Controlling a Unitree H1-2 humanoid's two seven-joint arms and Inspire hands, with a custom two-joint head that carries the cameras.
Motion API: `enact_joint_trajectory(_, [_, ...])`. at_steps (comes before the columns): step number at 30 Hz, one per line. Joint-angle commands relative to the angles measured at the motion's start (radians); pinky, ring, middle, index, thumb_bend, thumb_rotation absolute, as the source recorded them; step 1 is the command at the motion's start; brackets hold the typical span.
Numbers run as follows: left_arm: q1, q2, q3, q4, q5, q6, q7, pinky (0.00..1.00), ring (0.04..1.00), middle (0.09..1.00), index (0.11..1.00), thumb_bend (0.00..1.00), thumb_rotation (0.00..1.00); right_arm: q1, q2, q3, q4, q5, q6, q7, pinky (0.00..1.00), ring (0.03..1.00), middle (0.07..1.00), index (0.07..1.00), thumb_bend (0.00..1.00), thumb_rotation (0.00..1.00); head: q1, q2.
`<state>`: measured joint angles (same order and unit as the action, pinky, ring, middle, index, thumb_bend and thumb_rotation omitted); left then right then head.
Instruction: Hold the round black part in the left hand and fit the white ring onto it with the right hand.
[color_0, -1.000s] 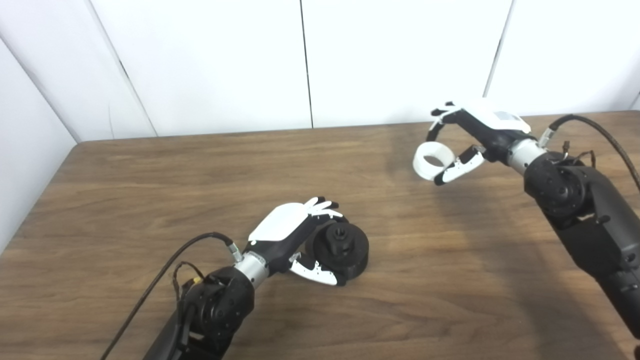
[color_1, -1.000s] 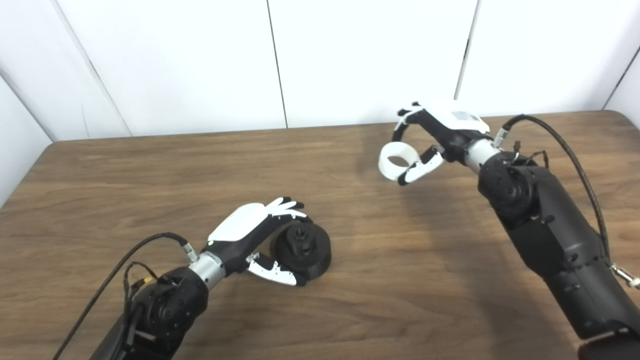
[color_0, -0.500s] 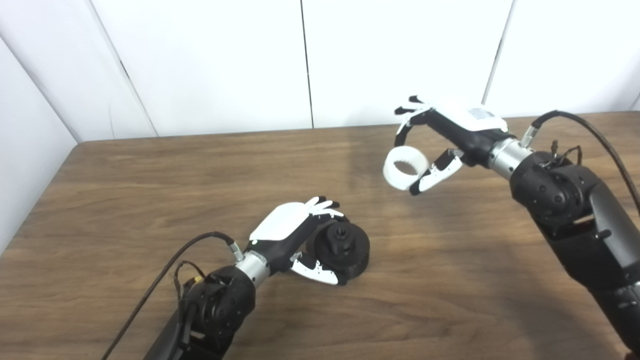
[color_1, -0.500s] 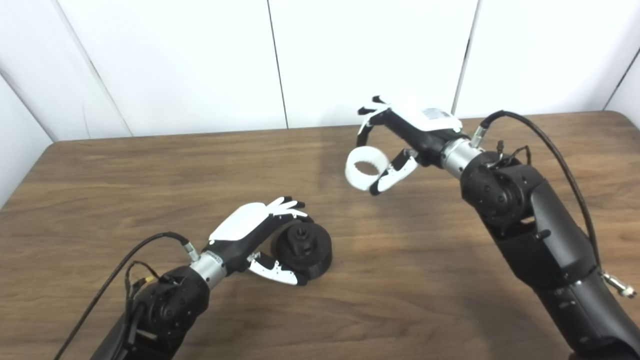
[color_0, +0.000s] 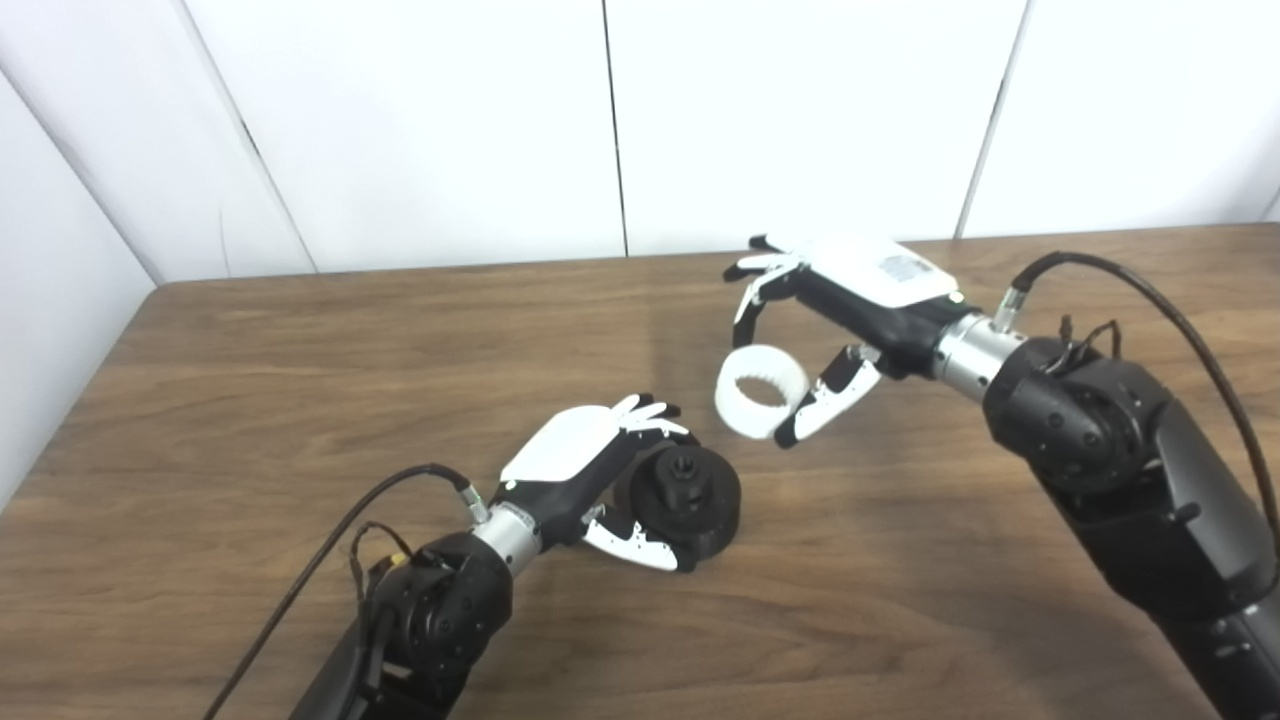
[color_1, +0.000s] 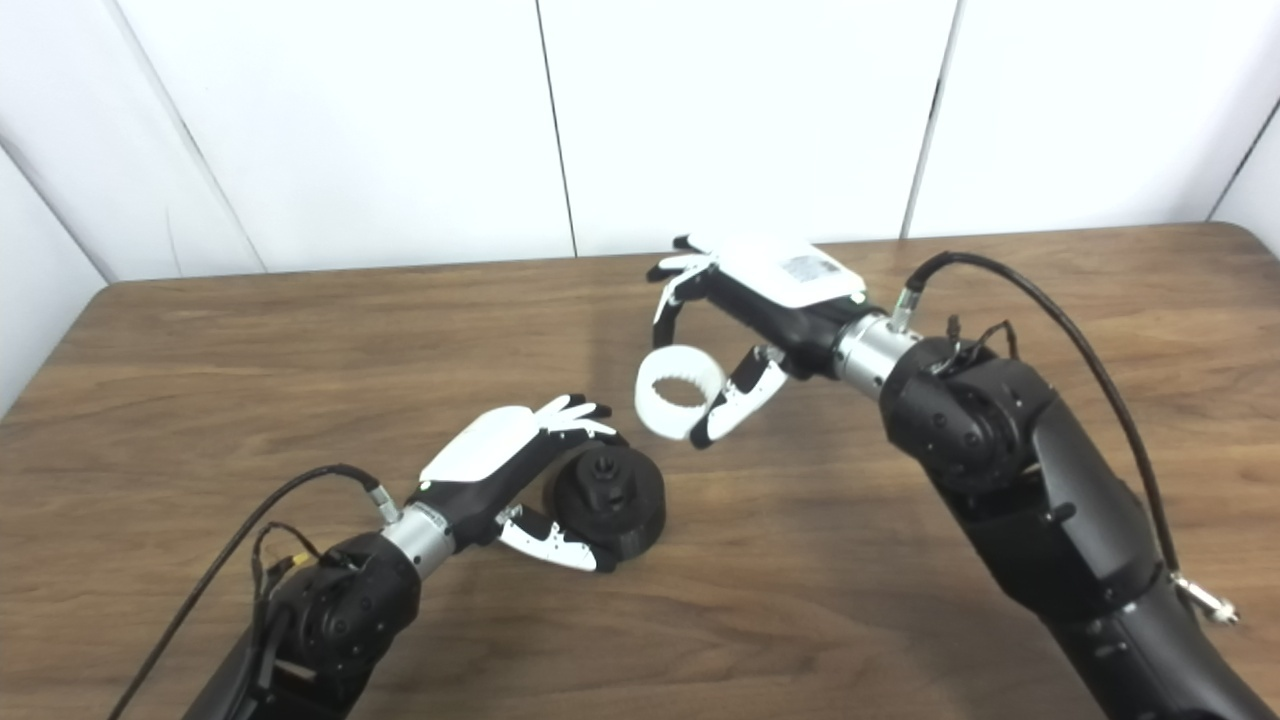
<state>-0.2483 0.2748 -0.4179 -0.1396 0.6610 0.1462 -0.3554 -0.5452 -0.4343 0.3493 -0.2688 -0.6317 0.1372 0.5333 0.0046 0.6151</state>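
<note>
Closer now to the black part (color_0: 683, 500), my right robot hand (color_0: 835, 320) carries the white ring (color_0: 762, 390), pinched by its rim. My left robot hand (color_0: 590, 480) clasps that part on the table (color_0: 300, 380); fitting comes next.

Table (color_0: 300, 360): brown wood-grain pattern with darker streaks. Round black part (color_0: 690, 500) on the table: matte black throughout. White ring (color_0: 762, 391) above the table: plain white, toothed inner face. Left hand (color_0: 590, 475) and right hand (color_0: 845, 310): white back plates, black bodies, white fingers with black tips. Wall panels (color_0: 800, 110) behind the table: white, dark seams.
</note>
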Motion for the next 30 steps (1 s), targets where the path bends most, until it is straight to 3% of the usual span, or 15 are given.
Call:
enact_joint_trajectory(1, [-0.011, -0.006, -0.012, 0.022, -0.009, -0.006, -0.016, 0.83, 1.000, 0.946, 0.770, 0.89, 0.30, -0.043, 0.006, -0.002, -0.028, -0.002, -0.038, -0.008, 0.90, 0.976, 0.879, 0.576, 0.87, 0.21, 0.001, 0.002])
enact_joint_trajectory(18, [-0.015, -0.008, -0.015, 0.027, -0.005, -0.011, -0.015, 0.83, 1.000, 0.946, 0.768, 0.90, 0.33, -0.052, 0.056, 0.058, 0.016, -0.033, -0.075, 0.006, 0.91, 0.977, 0.876, 0.580, 0.86, 0.25, -0.009, 0.002])
enact_joint_trajectory(30, [-0.014, -0.014, -0.013, 0.024, -0.016, -0.009, -0.019, 0.83, 1.000, 0.951, 0.775, 0.89, 0.31, -0.068, 0.079, 0.077, 0.040, -0.042, -0.105, 0.017, 0.91, 0.977, 0.880, 0.581, 0.87, 0.22, -0.007, 0.002])
